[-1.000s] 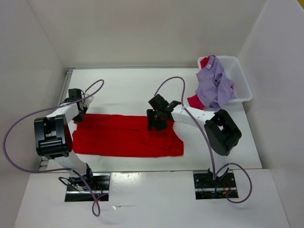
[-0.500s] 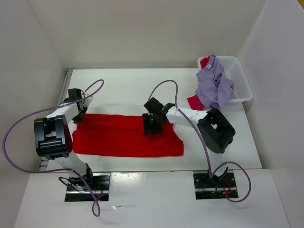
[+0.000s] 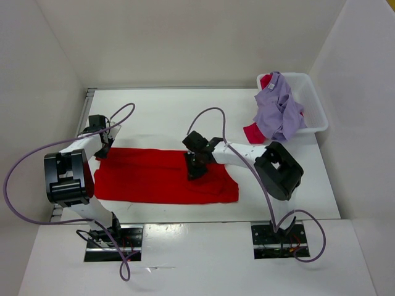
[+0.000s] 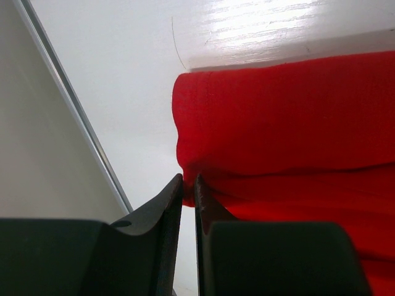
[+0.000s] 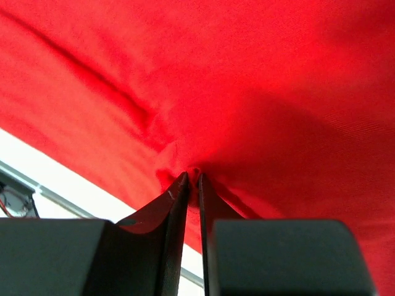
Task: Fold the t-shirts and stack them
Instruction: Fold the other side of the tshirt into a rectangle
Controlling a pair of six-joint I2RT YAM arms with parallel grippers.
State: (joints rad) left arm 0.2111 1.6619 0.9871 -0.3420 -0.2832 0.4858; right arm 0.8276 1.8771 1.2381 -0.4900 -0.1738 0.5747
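Note:
The bright red t-shirt (image 3: 154, 176) lies flat in a long folded strip across the near table. My left gripper (image 3: 102, 151) is shut on its far-left corner (image 4: 185, 179). My right gripper (image 3: 193, 171) is shut on a pinch of the red cloth (image 5: 194, 172) near the strip's middle, lifting it slightly. The lavender t-shirt (image 3: 278, 111) drapes over the rim of the white bin (image 3: 315, 108). The crimson t-shirt (image 3: 254, 131) hangs out below it at the bin's near-left corner.
White walls close in the table on the left, back and right. A metal rail (image 4: 74, 105) runs along the table's left edge, close to my left gripper. The bin stands at the far right corner.
My right gripper has moved left along the red shirt, carrying the pinched cloth over the strip's right part. The left arm has not moved.

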